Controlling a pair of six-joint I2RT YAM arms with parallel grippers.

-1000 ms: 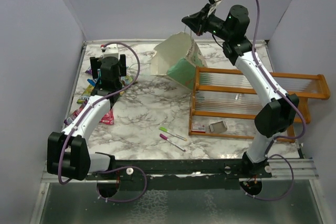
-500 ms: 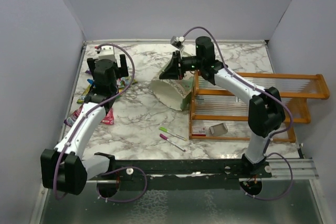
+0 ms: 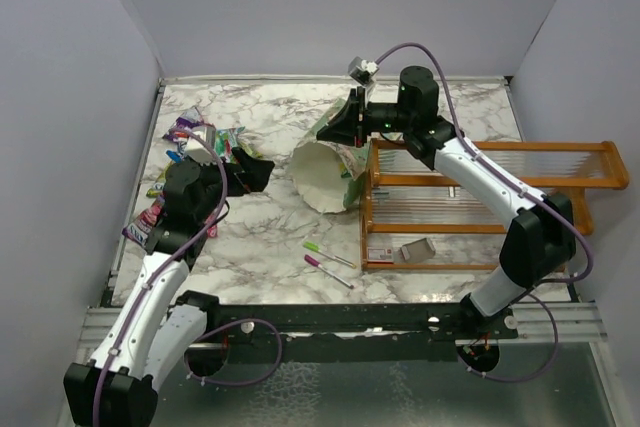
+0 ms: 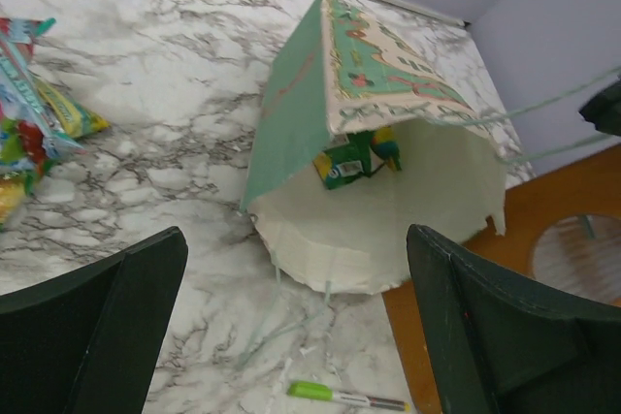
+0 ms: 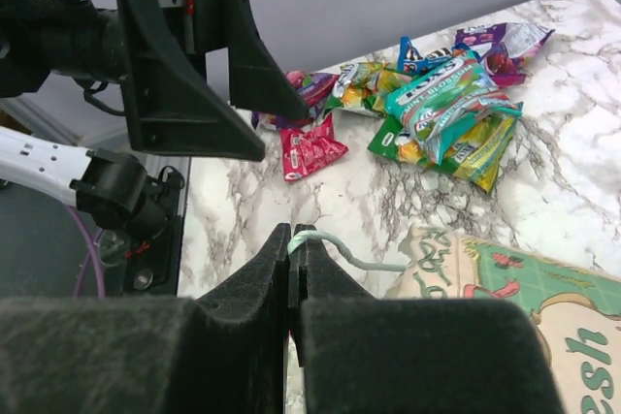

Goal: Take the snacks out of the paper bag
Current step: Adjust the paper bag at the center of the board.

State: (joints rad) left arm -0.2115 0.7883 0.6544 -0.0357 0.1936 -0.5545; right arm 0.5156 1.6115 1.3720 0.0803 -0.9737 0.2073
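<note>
Snack packet (image 4: pixel 351 162) half hidden under paper bag (image 4: pixel 383 70) wall.

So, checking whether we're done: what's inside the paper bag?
A green-and-yellow snack packet sits deep inside the paper bag; anything behind its patterned top side is hidden.

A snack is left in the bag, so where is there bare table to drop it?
Bare marble lies between the left gripper and the pens, and at the back between the snacks and the paper bag. Snacks crowd the left edge; the rack fills the right.

On the table (image 3: pixel 260 237) the bag (image 3: pixel 322 175) lies tipped, one packet (image 4: pixel 346 164) inside; snacks (image 3: pixel 186 129) to its left, rack (image 3: pixel 430 220) right, pens (image 3: pixel 328 254) in front.
</note>
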